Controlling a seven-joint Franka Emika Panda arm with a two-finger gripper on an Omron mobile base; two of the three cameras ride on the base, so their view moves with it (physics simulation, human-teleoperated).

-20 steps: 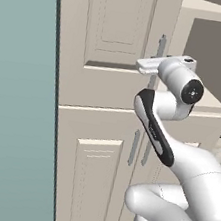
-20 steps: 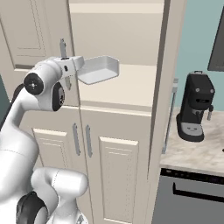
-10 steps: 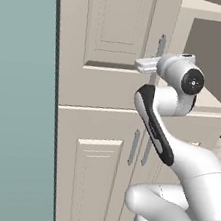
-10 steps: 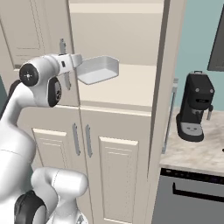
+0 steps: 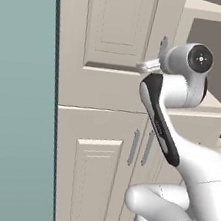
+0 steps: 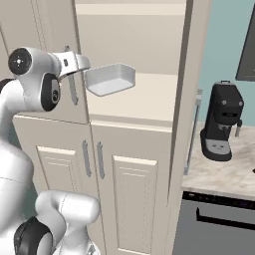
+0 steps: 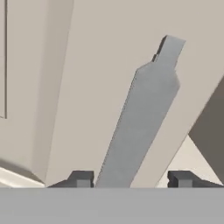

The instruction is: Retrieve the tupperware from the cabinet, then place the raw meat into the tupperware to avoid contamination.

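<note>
1. Grip: hand [image 6: 84, 64] is at the left cabinet door's bar handle, judging by how the tub rests in the cabinet, apart from the fingertips. In the hand view the handle runs forward as a grey strip [image 7: 140, 118] between the finger tips.
2. Tub sits just ahead of the hand, inside the cabinet [image 6: 134, 174], on the shelf [image 6: 144, 102].
3. Risk: the fingers are around the door handle, not the tub. A fast swing or wrist roll could let the handle pivot in the fingers or slip out.
4. Risk: left door panel [image 6: 50, 30] is slightly ajar and its bar handle [image 6: 72, 89] is between the fingers. A tight pull-back arc could clip the panel and knock the fingers loose.
5. Risk: open door [image 6: 188, 99] stands well beyond the tub, between the hand and the table [image 6: 224, 174]. Swinging straight across could hit it, then the coffee machine [image 6: 222, 122].
6. Tub must land upright on the table, or the raw meat has nowhere to go.
</note>
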